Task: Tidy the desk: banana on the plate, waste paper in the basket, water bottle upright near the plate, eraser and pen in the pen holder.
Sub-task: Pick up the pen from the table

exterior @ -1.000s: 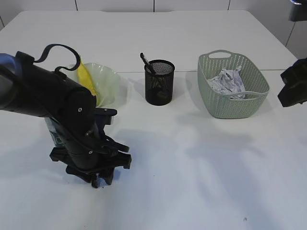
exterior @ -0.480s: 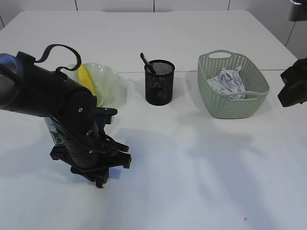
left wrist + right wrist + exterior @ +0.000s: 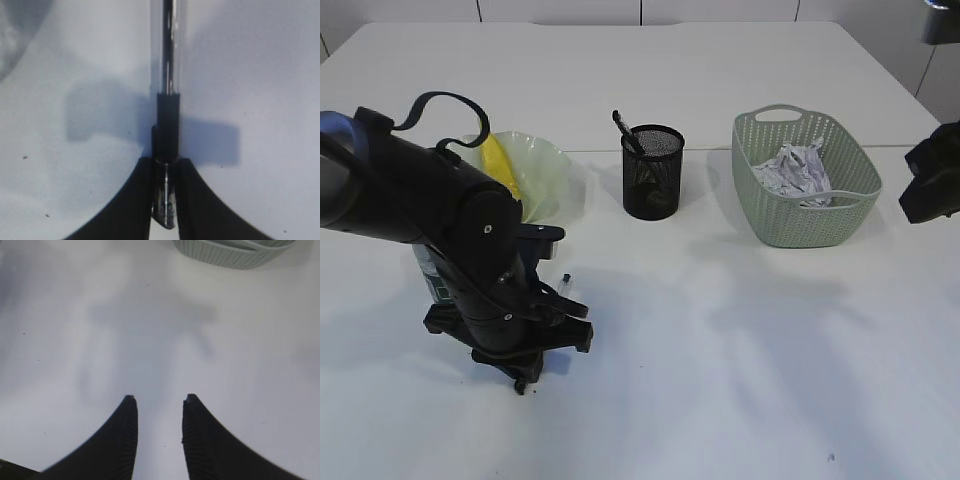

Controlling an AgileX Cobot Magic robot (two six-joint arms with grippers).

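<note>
the left gripper pinches the pen on the table, long axis running straight out from the fingertips; the pen holder sits well off, far-right of this arm.

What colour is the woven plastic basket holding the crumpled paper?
Pale sage green; the woven plastic basket shows best in the exterior view.
</note>
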